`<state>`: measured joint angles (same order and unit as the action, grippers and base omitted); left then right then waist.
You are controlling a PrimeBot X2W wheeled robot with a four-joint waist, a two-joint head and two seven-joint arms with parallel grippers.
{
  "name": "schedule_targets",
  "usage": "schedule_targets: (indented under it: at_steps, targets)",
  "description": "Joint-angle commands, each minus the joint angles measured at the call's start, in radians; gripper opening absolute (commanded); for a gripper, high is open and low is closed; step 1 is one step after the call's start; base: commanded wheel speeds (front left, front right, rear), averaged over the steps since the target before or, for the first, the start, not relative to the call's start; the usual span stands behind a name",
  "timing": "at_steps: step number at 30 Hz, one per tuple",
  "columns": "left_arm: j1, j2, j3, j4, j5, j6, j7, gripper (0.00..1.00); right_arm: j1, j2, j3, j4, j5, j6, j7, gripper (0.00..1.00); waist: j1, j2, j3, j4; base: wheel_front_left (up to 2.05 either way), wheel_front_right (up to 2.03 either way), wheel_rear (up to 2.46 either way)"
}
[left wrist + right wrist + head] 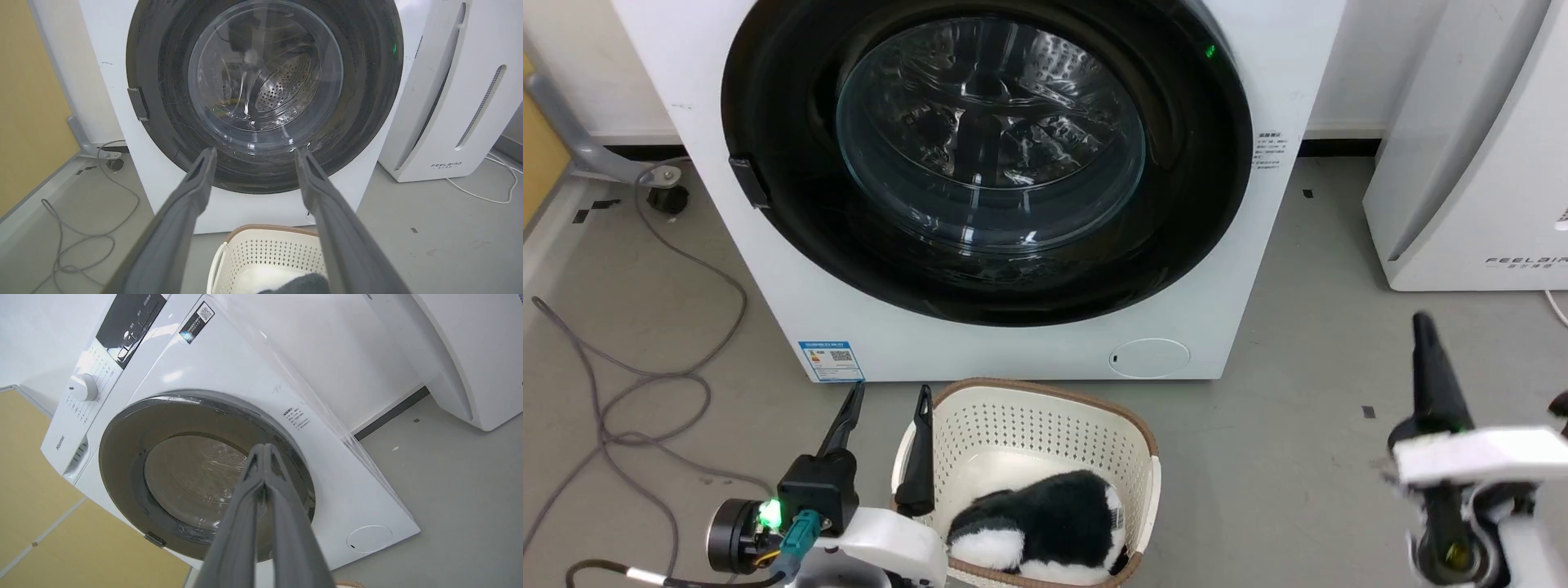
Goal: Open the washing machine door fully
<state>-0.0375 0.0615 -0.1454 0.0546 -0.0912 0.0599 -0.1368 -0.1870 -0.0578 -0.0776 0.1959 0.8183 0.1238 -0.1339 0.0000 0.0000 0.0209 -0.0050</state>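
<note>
Left gripper (pixel 890 389) spread, right gripper (pixel 263 447) pinched together, washing machine door (pixel 988 155) closed

The washing machine door (pixel 988 155), top centre, is a glossy black ring round clear, shiny glass. Behind it the drum (pixel 286 87) is bright perforated metal. The washing machine (pixel 1013 355) body is smooth white with a slight sheen. Lower centre, a cream plastic basket (pixel 1021 425), holed all over, holds something furry (pixel 1045 523). The floor (pixel 1298 457) is matt grey. The left gripper (pixel 254 157) has matt dark fingers (pixel 179 220).
</note>
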Motion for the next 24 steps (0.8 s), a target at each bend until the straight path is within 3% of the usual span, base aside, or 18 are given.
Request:
schedule_targets:
  at_steps: [1,13,24]
  targets:
    - [-0.015,-0.001,-0.005,-0.004,-0.004,0.005,-0.011,1.0,-0.043,-0.007,-0.01,0.024,0.058,0.003,-0.007,0.0,0.0,0.0,0.002,0.0,0.0,0.0,0.0]
    - [-0.041,-0.003,-0.029,-0.015,-0.005,0.007,-0.03,1.0,-0.322,-0.076,-0.019,0.261,0.301,0.004,-0.02,0.0,0.0,0.0,0.039,0.006,0.0,0.0,0.0]
    - [-0.083,-0.004,-0.063,-0.033,-0.001,0.004,-0.048,1.0,-0.622,-0.179,0.06,0.519,0.501,0.004,0.079,0.0,0.0,0.0,0.094,0.031,0.0,0.0,0.0]
